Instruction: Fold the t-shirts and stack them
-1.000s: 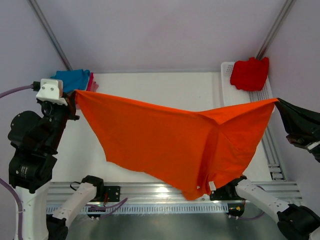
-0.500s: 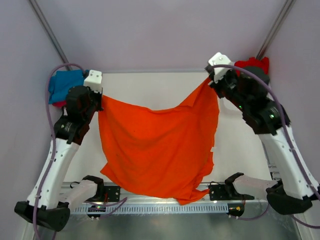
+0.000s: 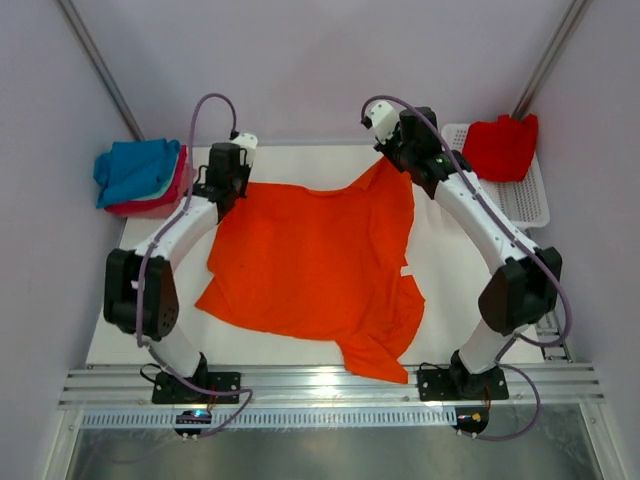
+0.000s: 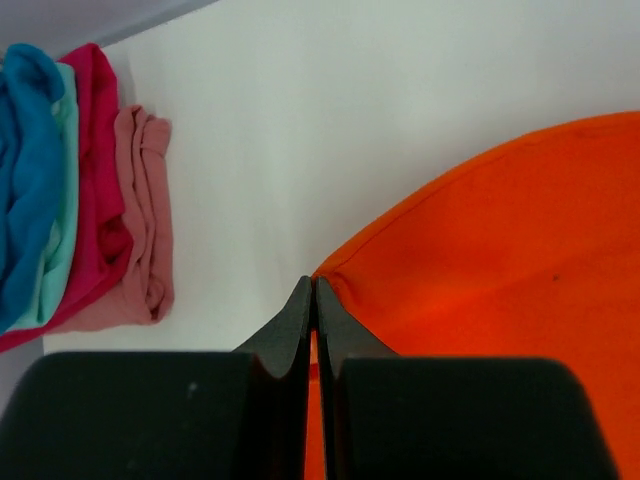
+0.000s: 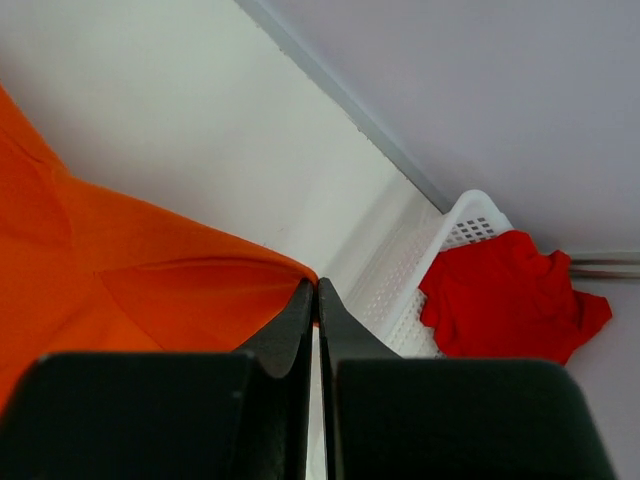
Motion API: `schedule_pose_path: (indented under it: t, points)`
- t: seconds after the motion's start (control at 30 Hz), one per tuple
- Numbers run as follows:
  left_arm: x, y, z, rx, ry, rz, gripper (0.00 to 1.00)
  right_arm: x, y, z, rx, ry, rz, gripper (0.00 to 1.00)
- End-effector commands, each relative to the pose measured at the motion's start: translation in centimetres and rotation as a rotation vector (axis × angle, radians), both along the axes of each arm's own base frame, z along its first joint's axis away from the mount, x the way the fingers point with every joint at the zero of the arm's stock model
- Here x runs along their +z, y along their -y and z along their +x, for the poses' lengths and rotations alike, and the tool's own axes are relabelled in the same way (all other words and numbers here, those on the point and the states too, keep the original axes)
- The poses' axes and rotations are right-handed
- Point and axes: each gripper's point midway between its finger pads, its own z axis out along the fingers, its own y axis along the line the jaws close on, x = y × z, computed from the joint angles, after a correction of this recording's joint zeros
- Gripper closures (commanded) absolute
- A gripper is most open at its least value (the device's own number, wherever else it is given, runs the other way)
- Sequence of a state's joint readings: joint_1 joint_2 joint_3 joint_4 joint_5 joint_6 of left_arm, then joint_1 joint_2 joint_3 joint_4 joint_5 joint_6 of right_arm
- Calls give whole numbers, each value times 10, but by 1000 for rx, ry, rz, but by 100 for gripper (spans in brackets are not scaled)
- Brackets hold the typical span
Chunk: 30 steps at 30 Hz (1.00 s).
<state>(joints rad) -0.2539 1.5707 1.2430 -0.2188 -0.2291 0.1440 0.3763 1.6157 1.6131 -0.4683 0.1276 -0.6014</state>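
A bright orange t-shirt (image 3: 310, 265) is held up by its far corners above the white table (image 3: 300, 165), between two robot arms. The left gripper (image 4: 312, 285) is clamped tight on the shirt's far left corner, with a sliver of orange showing between its black fingers. The right gripper (image 5: 317, 287) is likewise pinched closed on the far right corner (both are raised well above the tabletop). A stack of folded shirts (image 3: 140, 175) in blue, teal and pink sits at the far left, and a red t-shirt (image 3: 498, 148) rests in the white basket (image 3: 530, 205) at the far right
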Motion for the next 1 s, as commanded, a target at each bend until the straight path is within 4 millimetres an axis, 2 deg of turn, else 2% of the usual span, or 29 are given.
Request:
schedule_pose_path:
  t: [0.0,0.03,0.07,0.1,0.13,0.17,0.2,0.23,0.27,0.3,0.33,0.37,0.4,0.43,0.47,0.5,0.6,0.7,0.9,0.97]
  points:
    - [21,4,58,39,141,2,100,-2,8,47,-60,72,-9,97]
    - [4,1,77,78,118,30,100,0,14,59,-81,81,-8,97]
    - [-6,0,86,99,98,47,100,-23,15,72,-90,43,-24,97]
    - [3,0,101,119,122,50,100,-29,17,81,-100,40,-26,97]
    - [-28,-6,113,152,74,101,100,-23,24,94,-124,62,-19,97]
    - [-34,-6,121,161,77,116,100,-28,27,103,-136,58,-23,97]
    - [-30,-7,133,171,100,125,100,-38,28,119,-151,54,-30,97]
    - [-55,-7,140,168,66,157,100,-44,30,127,-164,50,-39,97]
    - [-57,-11,146,175,78,192,100,-50,35,135,-181,47,-47,97]
    - [-55,-11,154,177,95,199,100,-73,36,145,-188,12,-65,97]
    - [-71,-12,159,178,78,219,100,-66,38,154,-204,38,-72,97]
    - [-75,-14,162,185,76,228,100,-71,38,159,-208,38,-80,97]
    - [-66,-16,172,201,117,216,100,-66,37,165,-212,54,-82,97]
    - [-69,-18,175,208,117,214,100,-81,40,170,-231,39,-97,97]
    - [-85,-23,177,220,94,225,100,-84,40,173,-240,42,-99,97]
    - [-83,-26,181,242,101,235,100,-88,40,178,-248,47,-102,97]
    - [-97,-32,187,263,92,262,100,-90,44,184,-270,66,-123,97]
    - [-101,-39,191,283,103,271,100,-96,47,187,-281,68,-138,97]
    - [-103,-47,201,305,132,288,100,-96,51,195,-329,111,-135,97]
    - [-111,-48,203,302,123,297,100,-96,50,197,-340,119,-120,97]
